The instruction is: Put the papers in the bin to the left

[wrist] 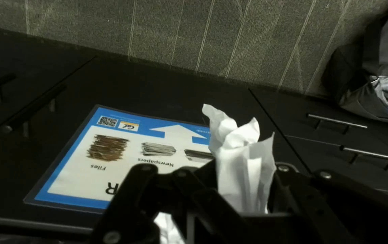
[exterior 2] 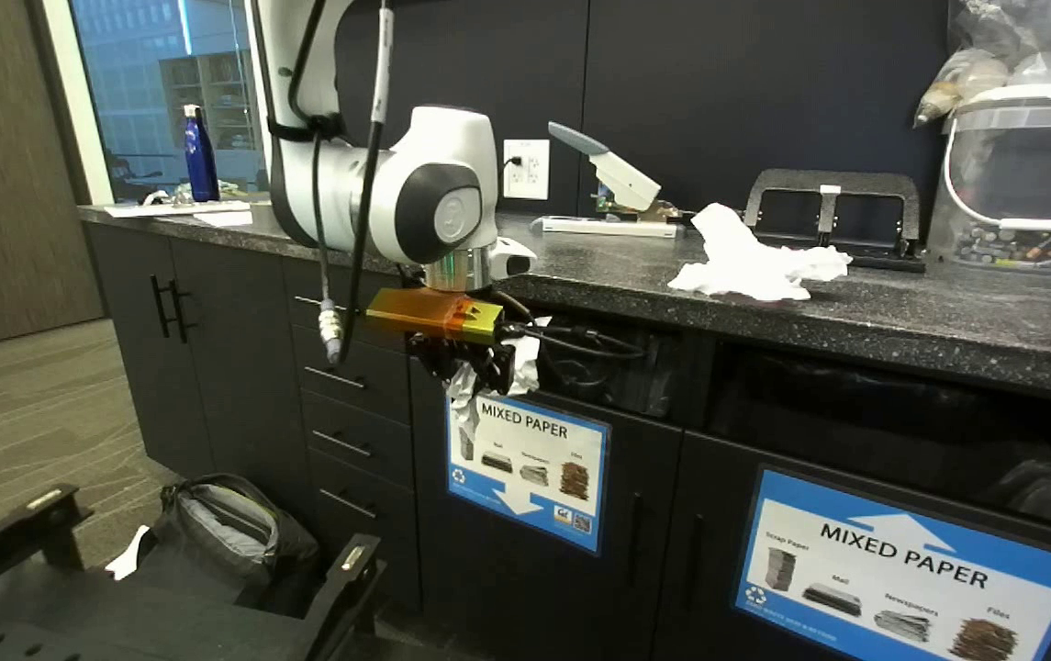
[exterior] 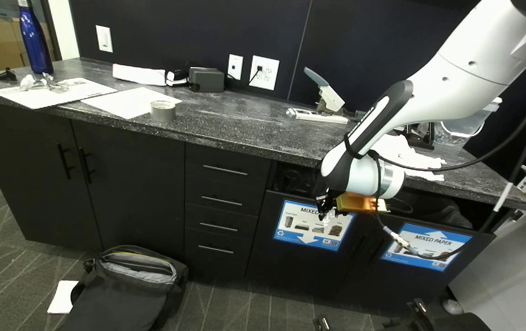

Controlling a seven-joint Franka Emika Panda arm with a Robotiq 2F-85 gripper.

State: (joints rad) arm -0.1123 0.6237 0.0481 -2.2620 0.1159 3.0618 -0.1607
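My gripper (exterior 2: pixel 465 369) is shut on a crumpled white paper (wrist: pixel 244 169), which sticks out past the fingers in the wrist view. Another bit of it shows behind the gripper in an exterior view. The left bin (exterior: pixel 297 269) has a black front and a blue-bordered label (exterior 2: pixel 530 473). In both exterior views the gripper appears in front of this bin, around the upper edge of that label and below the countertop. More crumpled papers (exterior 2: pixel 754 262) lie on the counter, to the right of the arm in an exterior view. Small crumpled pieces (exterior: pixel 28 82) also rest at the counter's far left.
The countertop edge (exterior: pixel 244 148) overhangs the bin openings. A second labelled bin (exterior 2: pixel 915 560) stands to the right. On the counter are a stapler (exterior: pixel 331 99), a hole punch (exterior 2: pixel 832 207), a clear bucket (exterior 2: pixel 1021 184) and a tape roll (exterior: pixel 163 111). A bag (exterior: pixel 129 285) sits on the floor.
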